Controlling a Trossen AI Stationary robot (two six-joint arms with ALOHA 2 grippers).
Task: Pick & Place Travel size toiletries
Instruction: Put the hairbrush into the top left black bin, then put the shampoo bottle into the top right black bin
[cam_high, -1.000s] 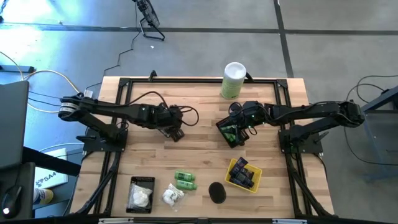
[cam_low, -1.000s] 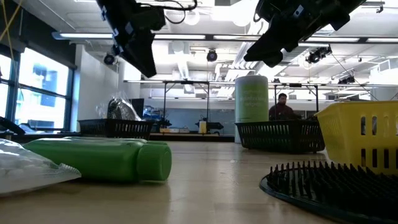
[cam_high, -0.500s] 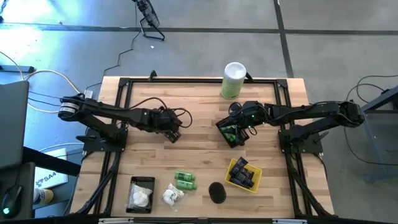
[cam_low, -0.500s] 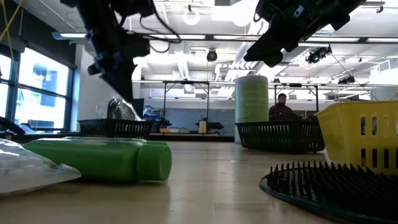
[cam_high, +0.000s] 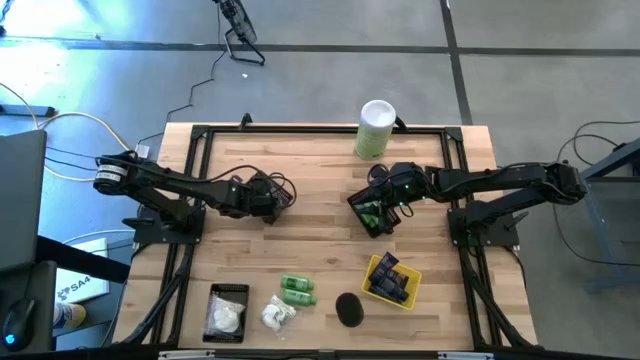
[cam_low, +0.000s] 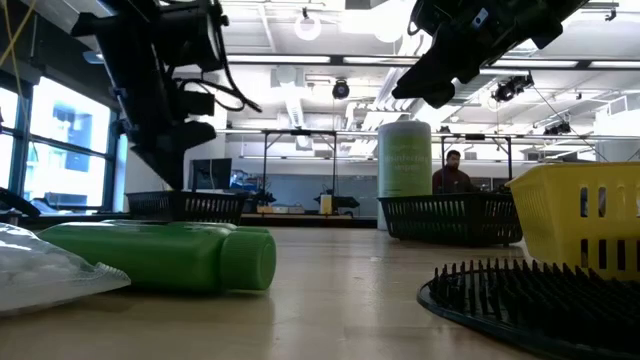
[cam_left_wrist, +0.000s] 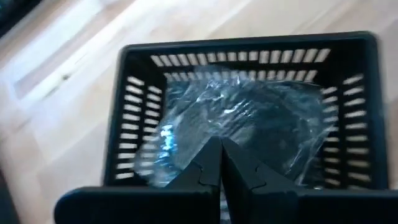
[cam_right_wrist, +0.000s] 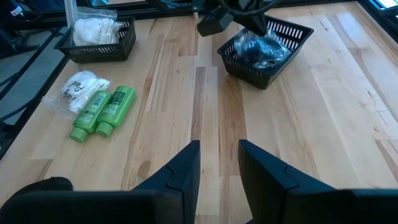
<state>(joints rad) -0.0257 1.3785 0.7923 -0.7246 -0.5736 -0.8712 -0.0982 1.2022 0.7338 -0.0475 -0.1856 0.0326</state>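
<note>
I see bare table (cam_high: 320, 235) open between both arms; 2 green bottles (cam_high: 297, 290), black disc (cam_high: 348, 308) and yellow basket (cam_high: 391, 280) crowd the near edge.

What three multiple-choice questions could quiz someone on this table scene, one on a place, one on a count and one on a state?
1. Where do the bright green plastic bottles lie?
A. in the yellow basket
B. on the wooden table beside the white crinkly packet
C. in a black basket

2. How many bright green plastic bottles lie beside that packet?
A. one
B. two
C. four

3. How do the fingers of the right gripper stand?
A. open, holding nothing
B. shut on a bottle
C. shut on a packet

Answers:
1. B: the high view shows them on bare wood next to the packet.
2. B: the right wrist view shows a pair side by side.
3. A: the right wrist view shows a clear gap between the fingers, with only the table seen through it.
</note>
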